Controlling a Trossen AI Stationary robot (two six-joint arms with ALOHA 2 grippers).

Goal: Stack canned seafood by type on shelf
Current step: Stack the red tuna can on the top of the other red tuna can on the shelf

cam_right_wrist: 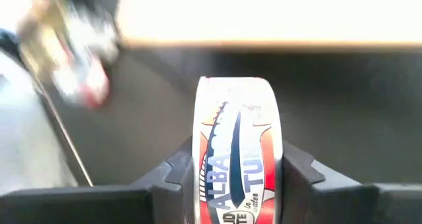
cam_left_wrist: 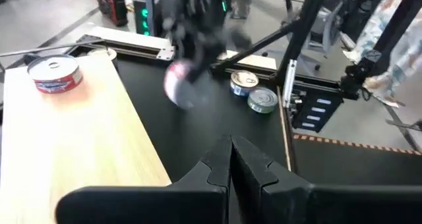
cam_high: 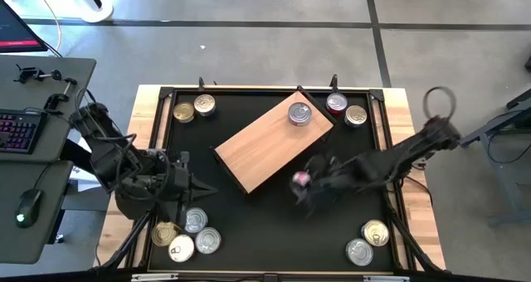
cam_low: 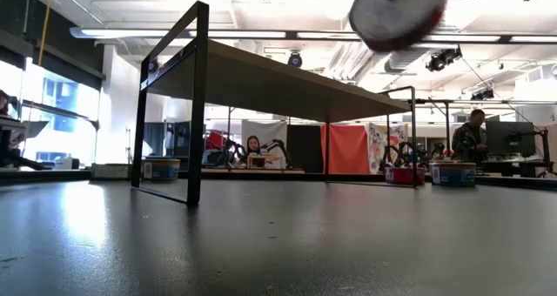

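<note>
The right gripper [cam_right_wrist: 239, 174] is pinching a red-label tin [cam_right_wrist: 238, 151] on edge beside the shelf [cam_high: 274, 141]; it should be turned flat before lowering onto the wood.

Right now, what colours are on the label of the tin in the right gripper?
Red, white and dark blue on the tin; right wrist view shows it best.

My right tool [cam_high: 300, 182] is a motion smear overhead; its tin [cam_right_wrist: 238, 151] runs off the wrist picture's bottom, label only partly readable.
</note>
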